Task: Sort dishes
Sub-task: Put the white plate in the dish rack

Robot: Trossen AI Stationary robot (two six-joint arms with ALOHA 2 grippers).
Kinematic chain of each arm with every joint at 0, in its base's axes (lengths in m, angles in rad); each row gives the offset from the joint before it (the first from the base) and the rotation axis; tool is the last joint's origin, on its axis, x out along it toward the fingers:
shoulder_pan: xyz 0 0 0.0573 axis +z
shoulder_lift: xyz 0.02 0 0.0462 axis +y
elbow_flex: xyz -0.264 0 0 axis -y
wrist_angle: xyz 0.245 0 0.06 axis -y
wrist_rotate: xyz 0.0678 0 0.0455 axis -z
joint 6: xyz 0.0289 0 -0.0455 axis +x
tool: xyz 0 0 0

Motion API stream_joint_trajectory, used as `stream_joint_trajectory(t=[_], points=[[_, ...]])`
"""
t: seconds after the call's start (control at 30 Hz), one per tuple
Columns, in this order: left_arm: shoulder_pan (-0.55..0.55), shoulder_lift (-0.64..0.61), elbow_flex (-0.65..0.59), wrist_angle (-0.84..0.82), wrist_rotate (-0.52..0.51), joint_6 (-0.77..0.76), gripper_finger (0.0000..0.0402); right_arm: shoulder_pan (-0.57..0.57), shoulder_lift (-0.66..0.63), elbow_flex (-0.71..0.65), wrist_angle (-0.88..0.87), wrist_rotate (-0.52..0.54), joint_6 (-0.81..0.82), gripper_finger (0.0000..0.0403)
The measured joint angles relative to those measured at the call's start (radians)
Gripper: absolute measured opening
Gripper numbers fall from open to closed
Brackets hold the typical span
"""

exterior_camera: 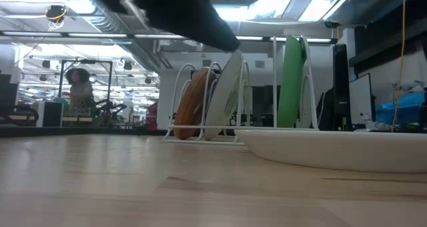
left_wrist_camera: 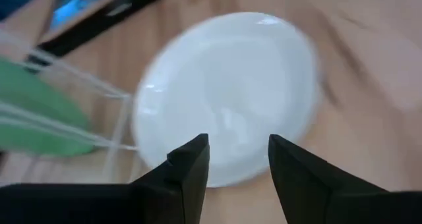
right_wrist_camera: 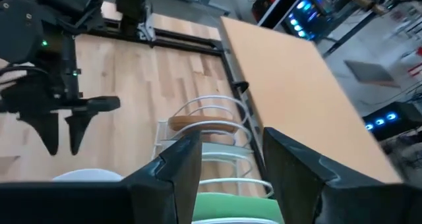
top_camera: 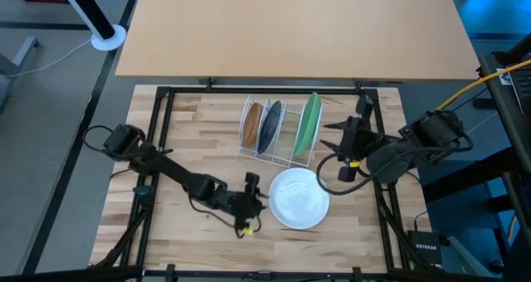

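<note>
The white plate lies flat on the wooden table; it also shows in the low view. The brown plate, the blue speckled dish and the green plate stand on edge in the slots of the white wire rack. My left gripper is open and empty at the white plate's left rim; its wrist view looks down on the plate. My right gripper is open and empty just right of the green plate.
A black frame runs around the wooden work area. A light brown tabletop lies beyond the far edge. Cables trail by both arms. A person shows far off in the room behind.
</note>
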Motion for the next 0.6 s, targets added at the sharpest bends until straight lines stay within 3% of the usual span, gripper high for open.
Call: stream_joint_trajectory(t=[0.3,0.5,0.6], points=[[-0.040,0.103,-0.029,0.020,0.011,0.083,0.0148,0.013,0.133,0.000,0.000,-0.125,0.165,0.0166],[-0.031,0.173,-0.029,0.103,0.000,0.138,0.0148,0.074,0.239,-0.002,0.001,-0.122,0.155,0.0166],[-0.021,0.191,-0.029,0.117,-0.001,0.173,0.0148,0.107,0.238,-0.002,0.000,-0.060,0.168,0.0166]])
